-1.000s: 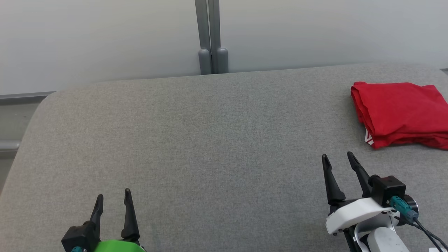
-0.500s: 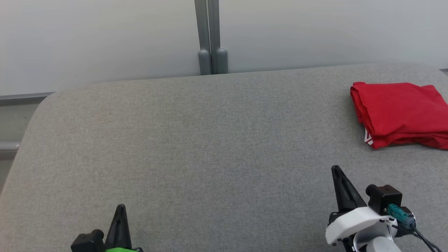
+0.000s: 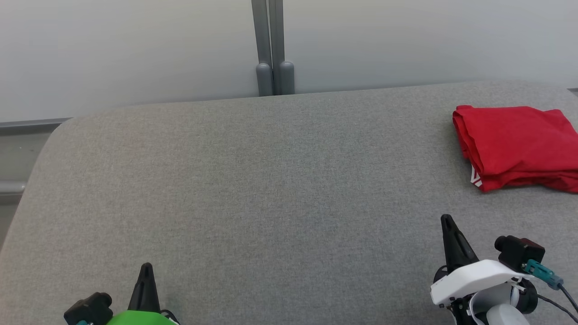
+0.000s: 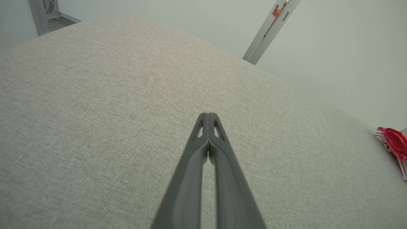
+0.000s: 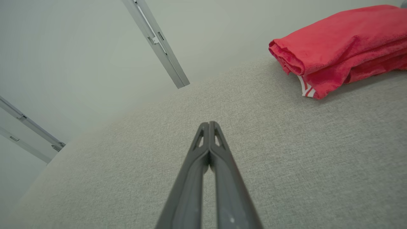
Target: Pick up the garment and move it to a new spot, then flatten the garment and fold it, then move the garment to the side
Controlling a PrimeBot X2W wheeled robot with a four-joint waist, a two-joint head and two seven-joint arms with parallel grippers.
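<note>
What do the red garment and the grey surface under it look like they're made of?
Red garment: soft cloth, probably cotton knit or terry; matte, slightly fuzzy nap, limp rounded folds, white-striped trim at one edge. Grey surface: woven upholstery-type fabric, matte, heathered fleck with visible weave; rounded corners hint at padding underneath, unconfirmed.

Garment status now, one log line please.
garment: folded, far right of table | left gripper: shut, empty | right gripper: shut, empty | contact: none
</note>
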